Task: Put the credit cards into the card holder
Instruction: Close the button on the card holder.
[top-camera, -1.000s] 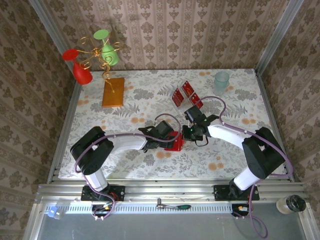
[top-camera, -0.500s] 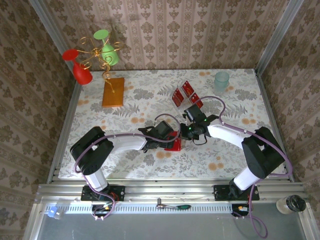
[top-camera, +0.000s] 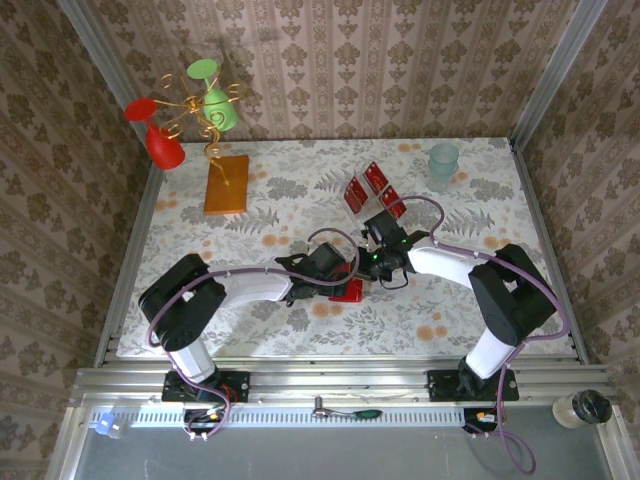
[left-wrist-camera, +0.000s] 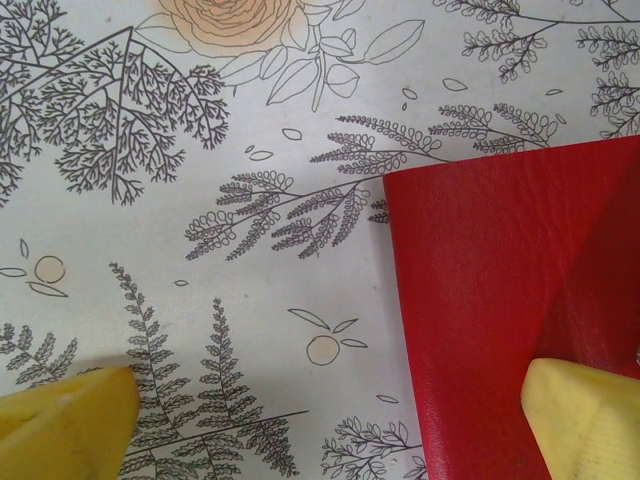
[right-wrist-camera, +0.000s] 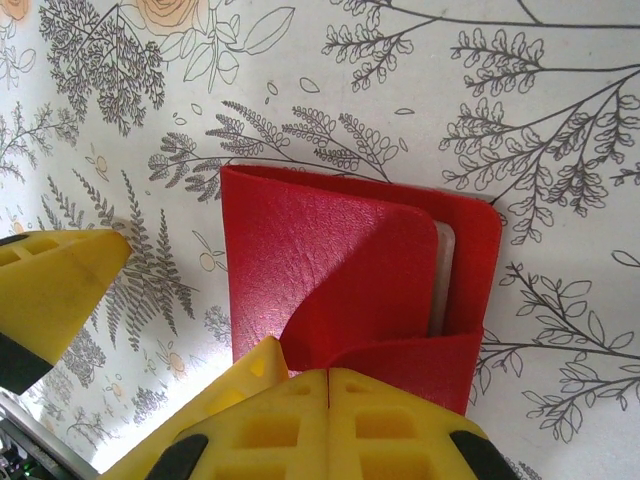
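Near the middle of the flowered desk (top-camera: 430, 310), a little toward my side, lies the card holder (top-camera: 349, 291), and both arms meet over it. The right pincer (right-wrist-camera: 328, 385) is closed. In its wrist view the two yellow fingertips are pressed together on a corner of the red cover (right-wrist-camera: 330, 270), which is lifted and folded up, so that the paler inside (right-wrist-camera: 445, 262) shows at one edge. The left pincer (left-wrist-camera: 320, 430) stands wide open and holds nothing. One finger (left-wrist-camera: 65, 425) is over the bare desk and the other is over the red leather; whether that one touches it I cannot tell. The credit cards (top-camera: 367, 187) lie in a small red cluster farther back on the desk, apart from the card holder.
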